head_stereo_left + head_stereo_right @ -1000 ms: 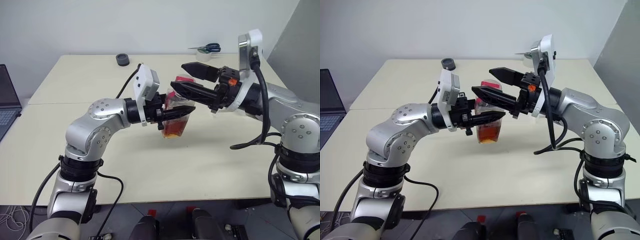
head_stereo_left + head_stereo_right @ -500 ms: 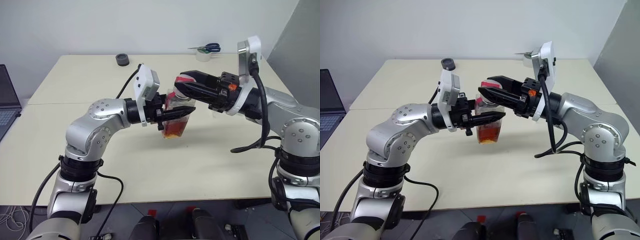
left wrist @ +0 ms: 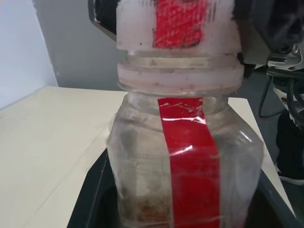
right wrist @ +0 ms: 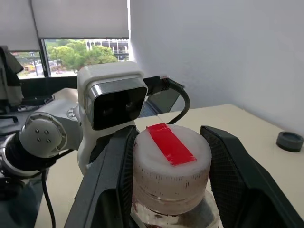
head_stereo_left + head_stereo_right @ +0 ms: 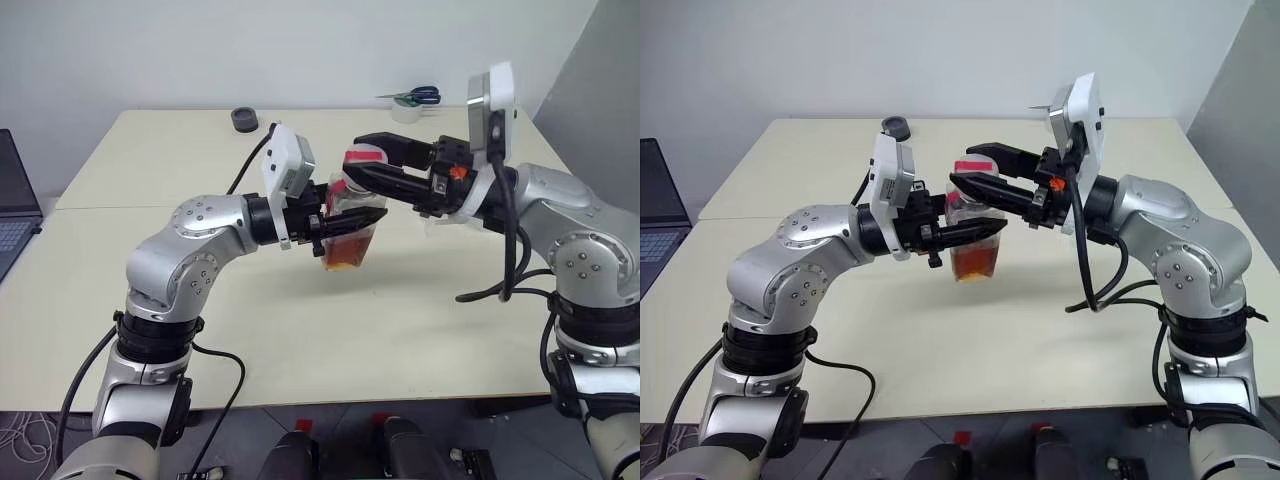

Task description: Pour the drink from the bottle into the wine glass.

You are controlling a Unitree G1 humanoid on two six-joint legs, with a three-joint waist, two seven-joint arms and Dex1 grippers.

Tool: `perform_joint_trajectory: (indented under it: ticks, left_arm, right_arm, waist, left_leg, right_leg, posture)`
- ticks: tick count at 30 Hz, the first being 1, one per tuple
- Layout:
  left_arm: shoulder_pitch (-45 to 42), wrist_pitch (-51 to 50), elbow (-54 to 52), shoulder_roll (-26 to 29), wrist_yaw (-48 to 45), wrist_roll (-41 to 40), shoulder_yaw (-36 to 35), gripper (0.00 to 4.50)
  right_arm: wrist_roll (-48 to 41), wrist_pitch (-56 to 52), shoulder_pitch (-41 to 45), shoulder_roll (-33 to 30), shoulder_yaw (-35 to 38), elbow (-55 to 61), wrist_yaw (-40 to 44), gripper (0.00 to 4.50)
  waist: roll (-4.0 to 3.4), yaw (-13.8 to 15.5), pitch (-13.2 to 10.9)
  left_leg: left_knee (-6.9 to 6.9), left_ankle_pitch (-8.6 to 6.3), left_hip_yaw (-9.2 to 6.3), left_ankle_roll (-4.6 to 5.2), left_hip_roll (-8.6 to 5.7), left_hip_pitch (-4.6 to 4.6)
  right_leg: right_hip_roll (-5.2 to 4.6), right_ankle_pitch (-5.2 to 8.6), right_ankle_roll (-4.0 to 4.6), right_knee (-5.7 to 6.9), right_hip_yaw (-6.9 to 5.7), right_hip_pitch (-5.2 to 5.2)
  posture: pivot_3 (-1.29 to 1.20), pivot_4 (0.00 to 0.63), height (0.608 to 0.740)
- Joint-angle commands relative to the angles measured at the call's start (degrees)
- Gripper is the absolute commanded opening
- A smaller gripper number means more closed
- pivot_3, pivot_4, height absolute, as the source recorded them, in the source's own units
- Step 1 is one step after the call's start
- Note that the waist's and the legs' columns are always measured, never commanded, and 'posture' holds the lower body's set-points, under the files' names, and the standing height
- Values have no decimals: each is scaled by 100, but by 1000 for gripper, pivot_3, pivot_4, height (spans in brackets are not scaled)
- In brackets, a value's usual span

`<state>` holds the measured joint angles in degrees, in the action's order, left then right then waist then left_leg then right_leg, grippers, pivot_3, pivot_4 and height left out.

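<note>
Mid-air above the near half of the cream table (image 5: 150, 330), the left gripper (image 5: 352, 222) has its black fingers clamped on the body of the bottle (image 5: 348, 232), holding it upright with the amber drink (image 5: 344, 256) sitting low inside, well clear of the tabletop. Right at the top of it, the right gripper (image 5: 362, 163) reaches in from the other side and its two fingers (image 4: 232, 175) hug the white-and-red cap (image 4: 172, 164), one on each flank, pressed against it. Farther back, a small dark round object (image 5: 245, 119) rests near the far edge, and blue-handled scissors (image 5: 418, 96) lie at the far right corner, with a laptop (image 5: 15, 205) off at the left.
</note>
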<state>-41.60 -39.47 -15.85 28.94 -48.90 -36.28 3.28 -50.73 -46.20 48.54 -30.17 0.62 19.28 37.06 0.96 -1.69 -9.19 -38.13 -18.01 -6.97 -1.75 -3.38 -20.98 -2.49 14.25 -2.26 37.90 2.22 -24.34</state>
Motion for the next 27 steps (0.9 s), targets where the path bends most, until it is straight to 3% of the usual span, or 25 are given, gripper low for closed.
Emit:
perform_joint_trajectory:
  ticks: [1, 4, 6, 11, 15, 20, 23, 27]
  left_arm:
    - [-5, 13, -278, -5, -78, -110, -8, 1779]
    - [23, 1, -305, 11, -82, -114, -8, 1779]
    - [28, -4, -311, 14, -85, -115, -9, 1779]
    - [11, 12, -288, 26, -120, -104, -8, 1779]
    - [14, 16, -289, 29, -119, -104, -9, 1779]
    - [73, -8, -357, 62, -82, -114, -37, 1779]
    - [117, -27, -404, 104, -34, -120, -90, 1779]
    - [191, -57, -479, 123, 53, -146, -131, 1779]
  right_arm:
    - [463, 449, 187, -207, 237, 55, 26, 1826]
    - [972, 846, 212, -412, -50, 100, 334, 1826]
    - [858, 721, 252, -373, -15, 33, 300, 1826]
    - [-1360, -1066, 656, 269, 1017, -627, -1212, 1826]
    - [-2041, -1492, 746, 400, 1269, -662, -1839, 1826]
    - [-797, -693, 250, -147, 837, 44, -1230, 1826]
    - [-399, -404, -496, -265, 1107, 403, -1543, 1826]
    - [949, 247, -2411, -495, 1014, 1227, -1980, 1826]
  waist:
    - [0, 1, 0]
    - [0, 0, 0]
    - [0, 0, -1]
    - [1, -1, -1]
    - [-1, -3, -1]
    - [-1, 0, -1]
    - [2, 10, 0]
    - [3, 36, 0]
  left_leg:
    - [0, 0, 0, 0, -1, -1]
    - [0, 0, 2, 0, -1, 0]
    - [2, 0, 3, 0, -2, 0]
    - [-1, 0, 1, 0, 0, 2]
    - [4, 0, -2, 0, 1, 0]
    - [3, -1, 0, 2, -1, -4]
    - [1, -1, -1, 2, -1, -3]
    - [2, -1, -4, 1, -1, -5]
  right_leg:
    - [0, 0, 0, -1, 0, 0]
    - [-1, 0, -1, -2, 0, 0]
    - [-1, 0, -1, -1, 0, 0]
    - [0, -1, 2, 5, 6, 0]
    - [-1, 0, 2, 2, 11, -2]
    - [-1, 1, -1, -3, -2, 0]
    - [-1, 1, -2, -6, -4, 5]
    - [-4, 1, -2, -9, 3, 7]
  posture:
    - [0, 150, 740]
    - [0, 150, 740]
    - [0, 150, 740]
    - [0, 150, 740]
    - [0, 150, 740]
    - [0, 150, 740]
    - [0, 150, 740]
    - [0, 150, 740]
